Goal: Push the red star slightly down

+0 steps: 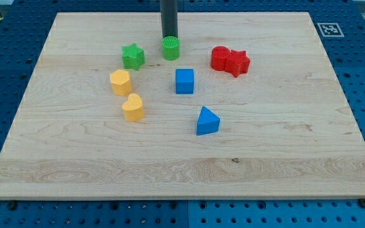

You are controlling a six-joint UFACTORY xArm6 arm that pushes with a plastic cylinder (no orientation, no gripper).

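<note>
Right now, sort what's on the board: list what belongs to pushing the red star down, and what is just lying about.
For the job:
red star block, at the view's upper right
my tip, just above the green cylinder, left of the star

Just lying about:
red round block, touching the star
green cylinder
green star block
blue cube
blue triangular block
yellow hexagonal block
yellow heart block

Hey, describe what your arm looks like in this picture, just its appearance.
Only the rod shows: a straight, smooth, dark grey cylinder coming in from the view's top, with no visible cables, markings or gripper. The rest of the arm is out of frame. My tip ends just above the green cylinder in the view; whether they touch I cannot tell.
</note>
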